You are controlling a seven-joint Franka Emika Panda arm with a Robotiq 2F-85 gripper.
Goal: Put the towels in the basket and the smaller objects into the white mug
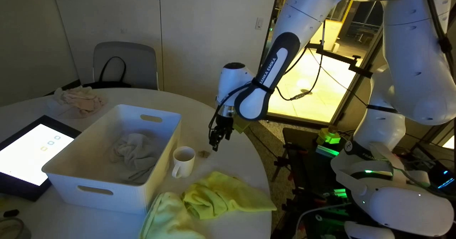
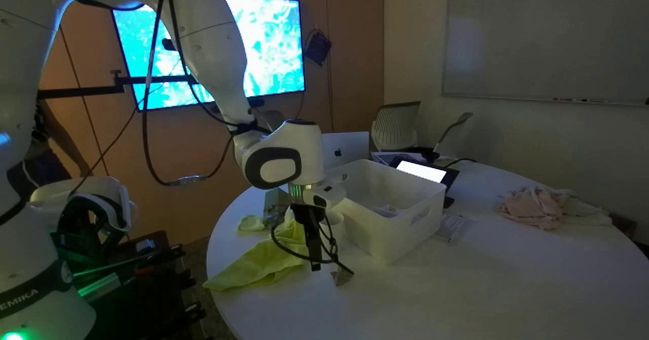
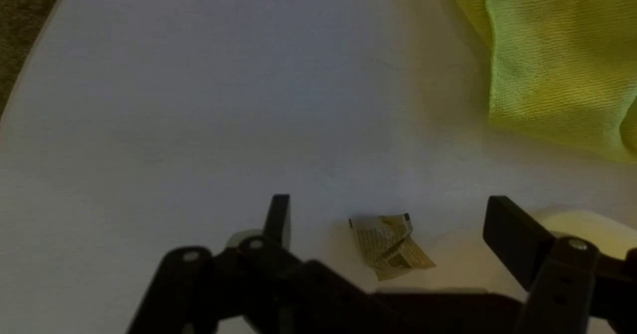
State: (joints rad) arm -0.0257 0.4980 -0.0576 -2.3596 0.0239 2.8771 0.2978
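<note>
Your gripper (image 3: 388,209) is hovering, jaws spread. Beside the white mug (image 1: 185,165), the crumpled packet (image 3: 390,250) is showing between them.

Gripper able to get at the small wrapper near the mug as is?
Likely yes: the gripper hangs open, and the wrapper shows between its jaws in the wrist view, nothing over it.

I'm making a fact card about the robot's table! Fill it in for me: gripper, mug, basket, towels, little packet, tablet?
Gripper: open, holding nothing, above the table
Mug: upright beside the basket; contents hard to tell
In the basket: a crumpled grey towel
Yellow towel: on the table, with a paler yellow towel next to it
Packet: small, crumpled, on the table near the mug
Tablet: screen lit, beside the basket
</note>
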